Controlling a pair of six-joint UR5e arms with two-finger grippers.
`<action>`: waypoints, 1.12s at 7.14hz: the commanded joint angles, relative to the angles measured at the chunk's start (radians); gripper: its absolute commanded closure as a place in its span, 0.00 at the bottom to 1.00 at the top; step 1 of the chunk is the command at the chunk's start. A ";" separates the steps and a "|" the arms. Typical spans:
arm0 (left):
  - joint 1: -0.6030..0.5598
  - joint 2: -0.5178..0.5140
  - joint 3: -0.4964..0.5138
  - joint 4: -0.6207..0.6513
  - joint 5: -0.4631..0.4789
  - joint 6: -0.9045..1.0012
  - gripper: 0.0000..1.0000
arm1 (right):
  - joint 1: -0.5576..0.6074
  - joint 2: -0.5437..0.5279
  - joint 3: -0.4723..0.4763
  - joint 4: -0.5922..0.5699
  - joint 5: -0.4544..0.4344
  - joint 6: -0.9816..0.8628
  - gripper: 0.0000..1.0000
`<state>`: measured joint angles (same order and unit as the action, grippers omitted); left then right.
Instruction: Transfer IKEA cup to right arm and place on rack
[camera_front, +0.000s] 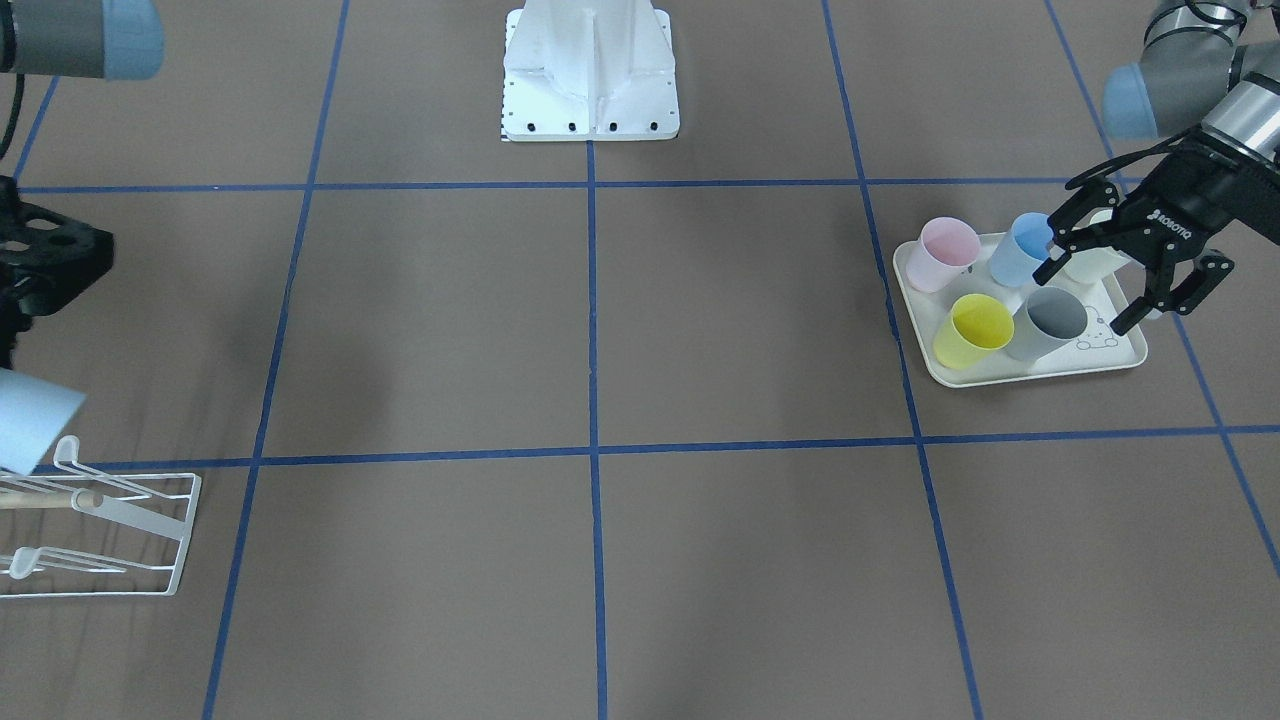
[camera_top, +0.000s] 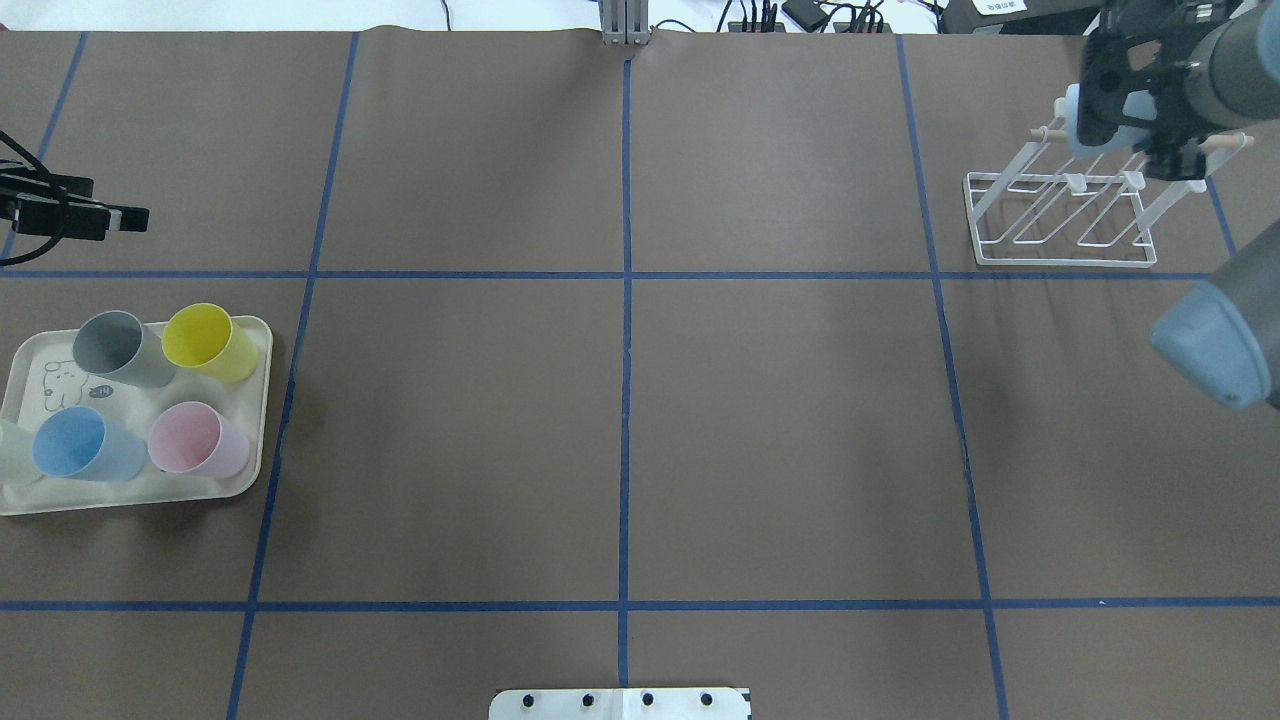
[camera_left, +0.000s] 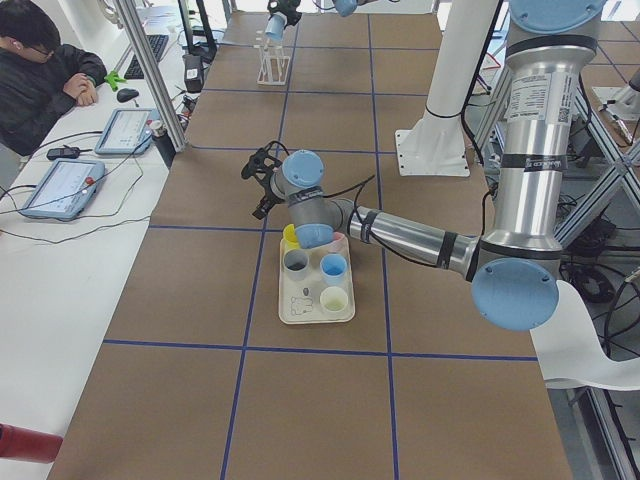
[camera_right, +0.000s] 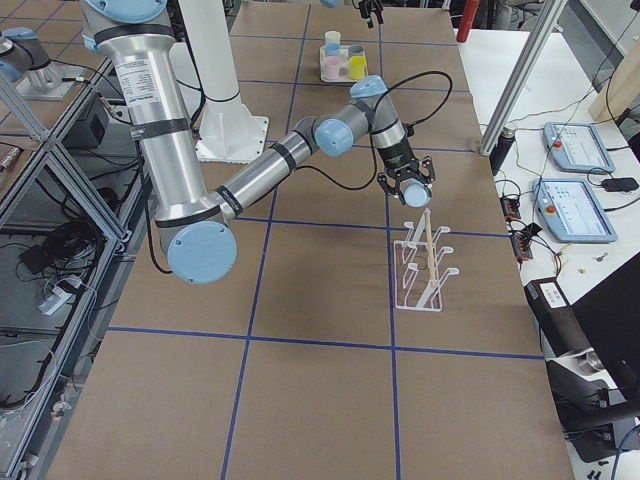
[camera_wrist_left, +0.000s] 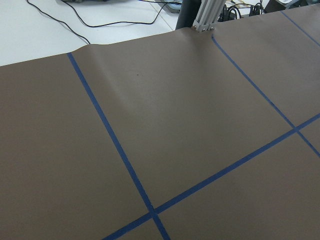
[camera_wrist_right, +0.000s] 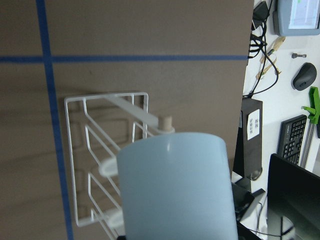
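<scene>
Exterior front-facing view, from its left edge: the right gripper (camera_top: 1132, 118) is clamped on the pale blue cup (camera_front: 30, 420); the cup hangs tilted just above the rack (camera_front: 130, 530), over the end of its wooden dowel (camera_front: 40, 497); in the right wrist view the cup's long axis points past the dowel tip toward bare table, with the prongs (camera_front: 68, 452) off to its left, so the coming move looks like a sideways carry rather than a short lowering onto a prong; far right, well apart, the left gripper (camera_front: 1100, 285) hangs with jaws spread and empty above the tray (camera_front: 1000, 378) of other cups (camera_front: 975, 330).
</scene>
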<state>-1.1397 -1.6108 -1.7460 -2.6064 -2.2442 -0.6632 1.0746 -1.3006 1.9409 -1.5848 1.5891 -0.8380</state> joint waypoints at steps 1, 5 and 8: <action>0.000 0.008 -0.003 -0.003 0.000 -0.001 0.00 | 0.083 0.114 -0.148 -0.015 -0.064 -0.246 1.00; 0.003 0.006 -0.003 -0.004 0.000 -0.012 0.00 | 0.087 0.144 -0.267 -0.004 -0.113 -0.371 1.00; 0.005 0.006 -0.003 -0.004 0.000 -0.012 0.00 | 0.048 0.139 -0.316 -0.001 -0.123 -0.357 1.00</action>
<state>-1.1355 -1.6045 -1.7488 -2.6108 -2.2442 -0.6748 1.1393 -1.1602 1.6380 -1.5870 1.4699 -1.1999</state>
